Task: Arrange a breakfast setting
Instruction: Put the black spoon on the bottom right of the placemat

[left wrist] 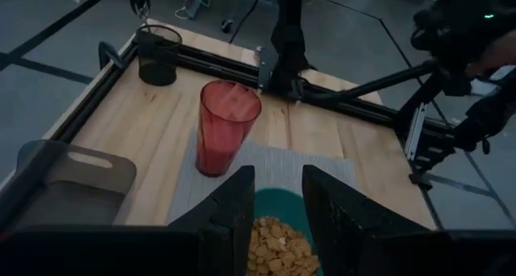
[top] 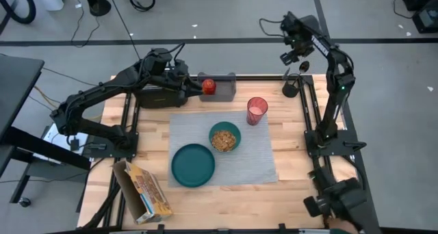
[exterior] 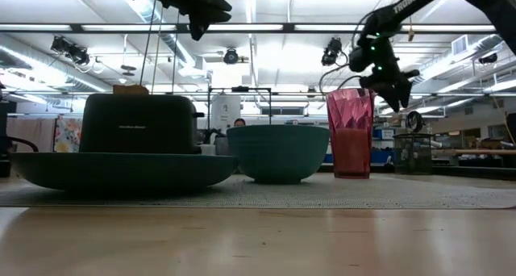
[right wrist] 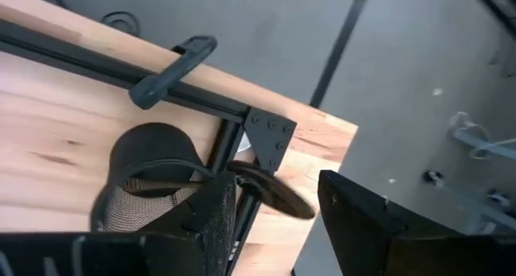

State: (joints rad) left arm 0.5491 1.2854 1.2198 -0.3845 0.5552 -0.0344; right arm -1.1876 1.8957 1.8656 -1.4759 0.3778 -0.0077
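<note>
High view: pale wood table (top: 205,200) on grey floor; grey placemat (top: 256,155) at centre carries the teal plate (top: 193,165), cereal-filled bowl (top: 224,137) and red cup (top: 256,111), with the red fruit (top: 209,86) on a grey tray (top: 226,85) at upper centre, the left gripper (top: 194,85) just beside it, toaster (top: 156,96) under that arm, cereal box (top: 145,191) lower left. Low view: plate, bowl and cup stand in a row before a lit workshop ceiling, the right gripper (exterior: 395,81) hanging upper right. Left wrist view: the fingers stand apart, empty, over the bowl; right wrist view: the jaws, parted, hold nothing above a spoon (right wrist: 270,193) in a black mesh cup (right wrist: 145,179) at the table corner.
</note>
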